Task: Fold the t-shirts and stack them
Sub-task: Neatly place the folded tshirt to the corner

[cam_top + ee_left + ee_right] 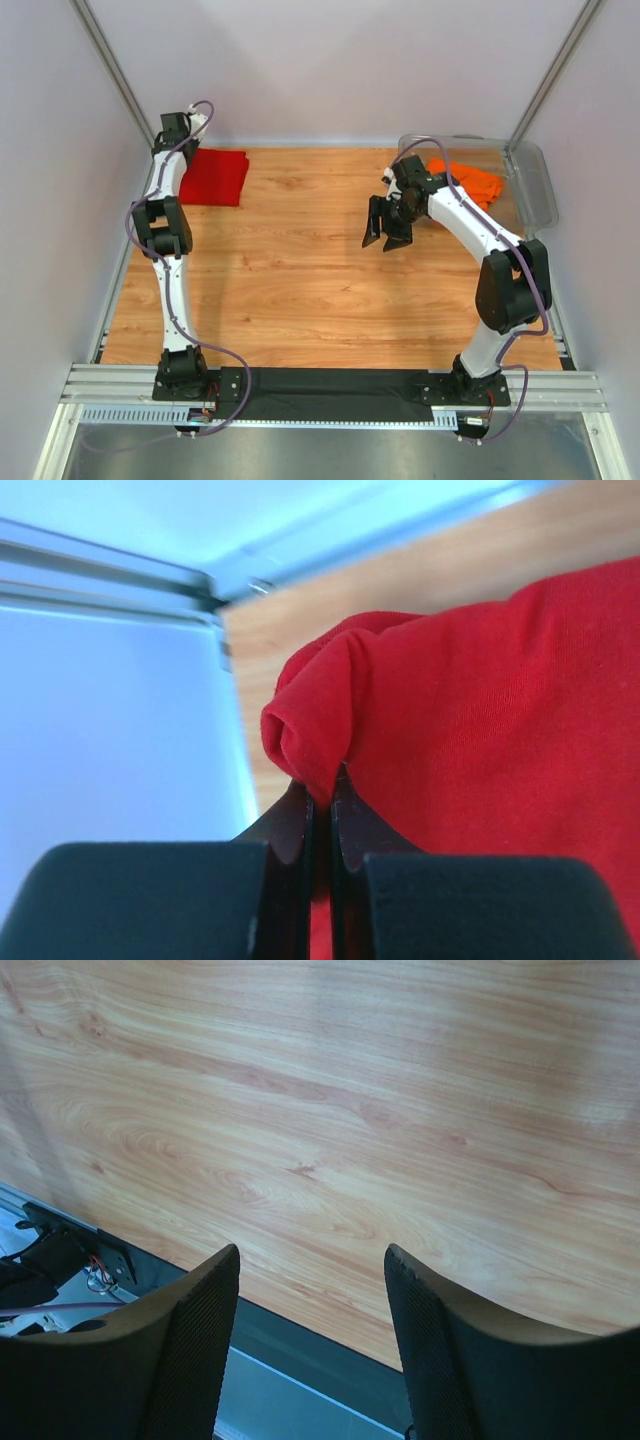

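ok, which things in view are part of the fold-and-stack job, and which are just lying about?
Job:
- red t-shirt, folded flat at far left, an edge pinched in the left hand
- orange t-shirt, crumpled at far right

Lying about:
- clear plastic bin, far right, with the orange t-shirt inside it

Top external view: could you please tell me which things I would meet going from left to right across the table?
red t-shirt → right gripper → orange t-shirt

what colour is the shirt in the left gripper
Bright red t-shirt, clamped in the left gripper; clearest in the left wrist view.
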{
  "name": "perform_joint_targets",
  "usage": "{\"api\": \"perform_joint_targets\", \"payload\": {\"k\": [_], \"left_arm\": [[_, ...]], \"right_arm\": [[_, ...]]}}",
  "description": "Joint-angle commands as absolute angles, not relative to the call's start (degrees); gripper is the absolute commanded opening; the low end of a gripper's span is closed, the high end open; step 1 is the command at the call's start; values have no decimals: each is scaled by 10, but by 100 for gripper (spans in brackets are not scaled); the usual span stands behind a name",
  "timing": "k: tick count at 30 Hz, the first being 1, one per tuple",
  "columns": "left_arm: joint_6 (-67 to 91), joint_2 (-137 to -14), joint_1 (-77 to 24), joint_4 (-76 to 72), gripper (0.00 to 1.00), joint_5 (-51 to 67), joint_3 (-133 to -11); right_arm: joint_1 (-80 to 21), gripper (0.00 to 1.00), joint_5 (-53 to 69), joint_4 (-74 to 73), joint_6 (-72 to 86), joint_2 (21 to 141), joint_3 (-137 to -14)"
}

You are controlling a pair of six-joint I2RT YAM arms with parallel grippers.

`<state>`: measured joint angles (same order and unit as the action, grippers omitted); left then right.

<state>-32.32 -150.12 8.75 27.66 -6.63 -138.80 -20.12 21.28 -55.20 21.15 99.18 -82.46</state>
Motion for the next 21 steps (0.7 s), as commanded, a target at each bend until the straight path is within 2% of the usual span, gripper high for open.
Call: {"api": "perform_joint_targets", "payload": {"k": [1,15,16,18,19,20,21], "left_arm": [[-364,-1497,96,182,0,-76,-1419],[-378,-1523,114,117,1,-71,-1429],[-374,-1527,113,107,20,-101,-1429],[-370,-1526,113,84,44,-139,-1428],[-367,-1518,113,81,75,-171,-1429],[-357,-1510,111,82,99,-185,-1425],[-346,-1500,106,84,99,-201,-1420]], "right_arm": [[-204,61,210,-550,206,1006,-854],[-204,60,214,-552,210,1045,-882],[-201,60,214,-552,210,1048,-884],[-204,60,209,-552,210,1048,-881],[-204,60,205,-553,213,1041,-875],[-203,61,204,-553,214,1035,-871],[-203,61,208,-544,223,1026,-864]]}}
